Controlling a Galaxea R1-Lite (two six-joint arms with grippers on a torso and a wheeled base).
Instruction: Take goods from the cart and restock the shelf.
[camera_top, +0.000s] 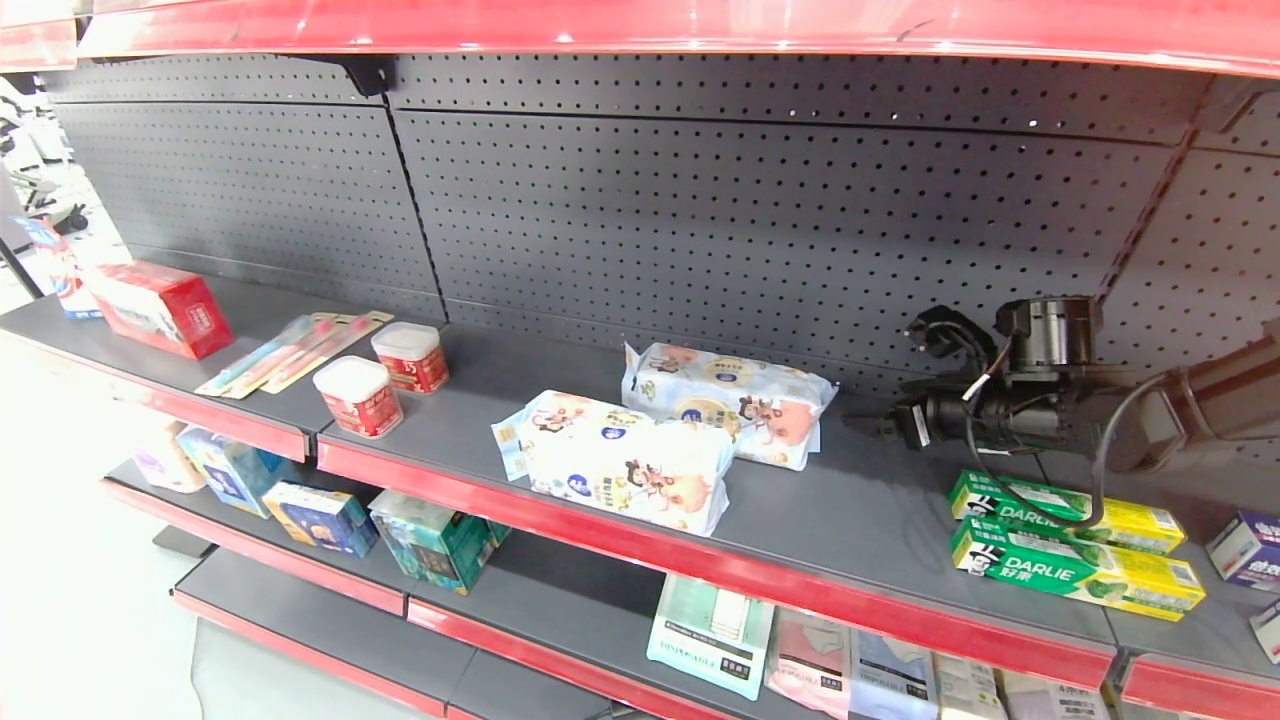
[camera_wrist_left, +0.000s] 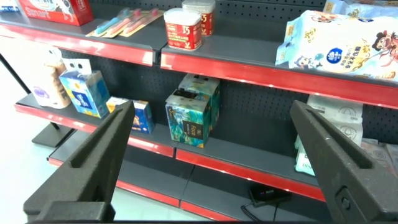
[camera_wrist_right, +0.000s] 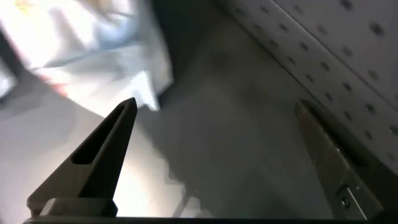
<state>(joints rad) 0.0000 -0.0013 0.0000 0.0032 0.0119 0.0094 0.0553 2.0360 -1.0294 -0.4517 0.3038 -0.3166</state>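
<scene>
Restocking in the toiletries aisle: the left gripper (camera_wrist_left: 212, 106) hangs with its fingers spread wide and nothing between them, facing the lower tiers, where a teal carton (camera_wrist_left: 191, 118) stands mid-frame. On the top shelf (camera_top: 880, 520) in the head view, a red box (camera_top: 160, 308) sits at the far left. Carded toothbrushes (camera_top: 290, 352) lie next to it, followed by two red-labelled jars (camera_top: 358, 396). At centre lie the goods nearest the working arm: a front pack (camera_top: 615, 460) and a rear pack (camera_top: 725, 403) of film-wrapped tissues, flat on the shelf and touching. They look light and soft, likely to give under pressure, and the glossy wrap is probably slippery. The fair hold would be across the short width at mid-body rather than on the crimped end flaps. To the right of centre, the right gripper (camera_wrist_right: 216, 104) hovers low over bare shelf with its fingers apart and empty. A blurred white corner (camera_wrist_right: 93, 56) just beside it is probably the rear pack. Two green-and-yellow toothpaste boxes (camera_top: 1075, 565) lie side by side at lower right.
</scene>
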